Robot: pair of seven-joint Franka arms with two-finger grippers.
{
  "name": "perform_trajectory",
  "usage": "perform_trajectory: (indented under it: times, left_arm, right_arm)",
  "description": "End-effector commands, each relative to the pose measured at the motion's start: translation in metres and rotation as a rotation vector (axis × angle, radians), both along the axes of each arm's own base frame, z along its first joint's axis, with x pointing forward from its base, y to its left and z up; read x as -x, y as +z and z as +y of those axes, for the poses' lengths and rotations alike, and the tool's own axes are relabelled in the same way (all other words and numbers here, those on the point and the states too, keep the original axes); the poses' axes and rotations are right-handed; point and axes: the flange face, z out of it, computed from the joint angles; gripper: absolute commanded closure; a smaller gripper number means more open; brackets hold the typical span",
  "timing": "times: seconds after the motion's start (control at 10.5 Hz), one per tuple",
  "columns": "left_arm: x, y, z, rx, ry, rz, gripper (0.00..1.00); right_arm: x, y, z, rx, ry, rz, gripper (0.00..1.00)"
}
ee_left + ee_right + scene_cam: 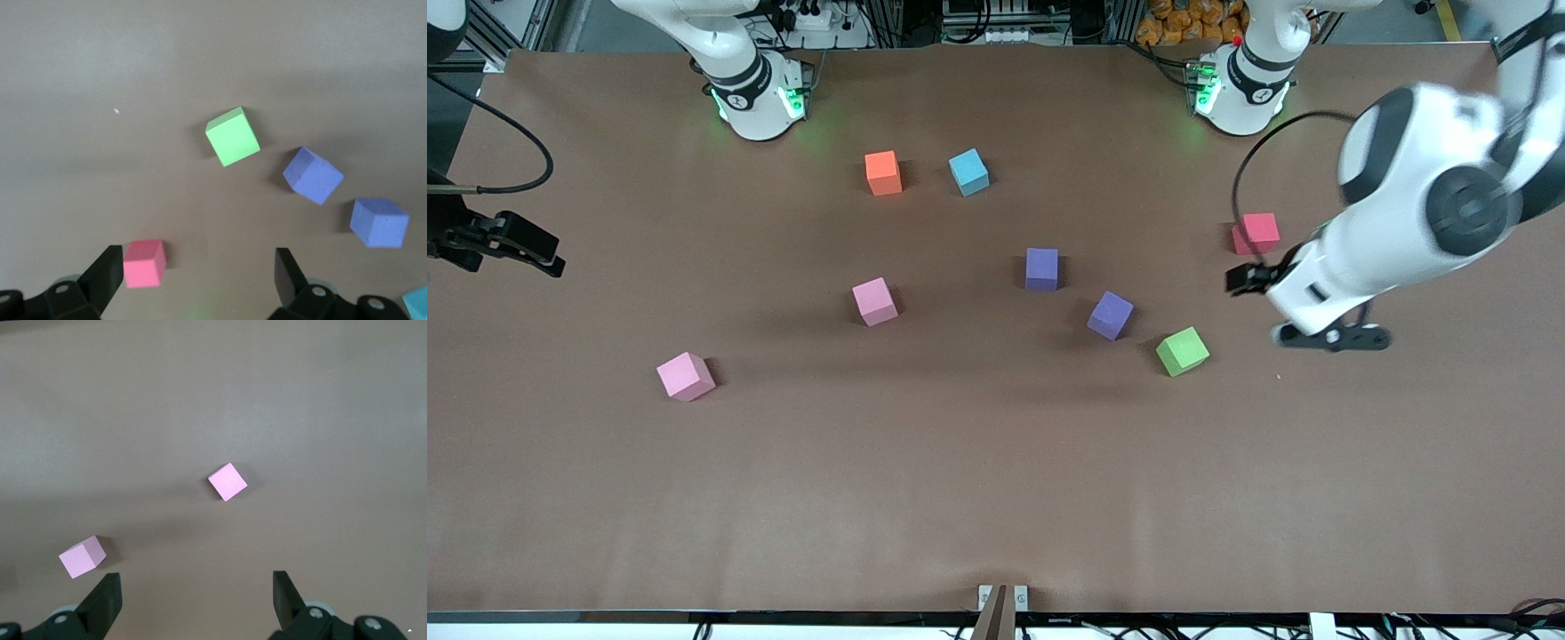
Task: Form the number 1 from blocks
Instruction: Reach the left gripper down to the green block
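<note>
Eight foam cubes, zero of them lined up, so I'd say the "1" hasn't been started.

Biggest first: the table [996,498] is a flat brown matte sheet. I'm calling spots clock-style, with the front view as the dial and the table's middle as the hub.

The left arm [1423,204] reaches in at about 3 o'clock. The left gripper [200,263] hangs over the table just beside the red block [1256,233], jaws wide and holding nothing. My guess is it's sizing up a first pick. The right arm [747,80] waits at 9 o'clock. The right gripper [197,583] is just as wide and empty, over bare table at its own end.

Blocks, all the same small size with plain faces and crisp edges:
- orange [883,172] at 11
- blue [968,172] at 12, beside orange
- square purple [1041,268] just off the hub toward 1
- twisted purple [1110,315] at 3, close in
- green [1183,350] at 3, further out and also rotated
- red at 2
- inner pink [874,300] at 9
- outer pink [686,376] at 8

None are touching, which looks like a deliberate scatter so the fingers can get round any of them. Foam should squash a little when gripped, so I'd expect it to be forgiving. The rotated ones probably need a wrist turn first.
</note>
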Motion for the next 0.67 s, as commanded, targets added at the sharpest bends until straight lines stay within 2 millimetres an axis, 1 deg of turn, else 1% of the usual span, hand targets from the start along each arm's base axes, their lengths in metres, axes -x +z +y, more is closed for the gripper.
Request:
perform_trajectory:
  times: [0.0, 0.1, 0.19, 0.29, 0.48, 0.57]
  left_arm:
    - [0.015, -0.049, -0.006, -0.025, 0.059, -0.013, 0.00]
    - [0.013, -0.077, -0.009, -0.041, 0.109, 0.008, 0.00]
    - [0.013, -0.105, -0.020, -0.090, 0.132, 0.019, 0.00]
    - [0.010, -0.130, -0.026, -0.133, 0.161, 0.009, 0.00]
    - [0.004, -0.164, -0.030, -0.132, 0.211, -0.004, 0.00]
    - [0.001, -0.175, -0.032, -0.127, 0.239, -0.017, 0.00]
  right_arm:
    - [0.000, 0.000, 0.005, -0.015, 0.006, 0.000, 0.00]
    - [0.000, -0.002, 0.005, -0.015, 0.006, 0.003, 0.00]
    - [-0.001, -0.006, 0.005, -0.015, 0.005, 0.009, 0.00]
    - [-0.003, -0.009, 0.006, -0.015, 0.003, 0.014, 0.00]
    - [-0.007, -0.018, 0.007, -0.015, 0.005, 0.024, 0.00]
    - [-0.006, -0.022, 0.006, -0.015, 0.003, 0.033, 0.00]
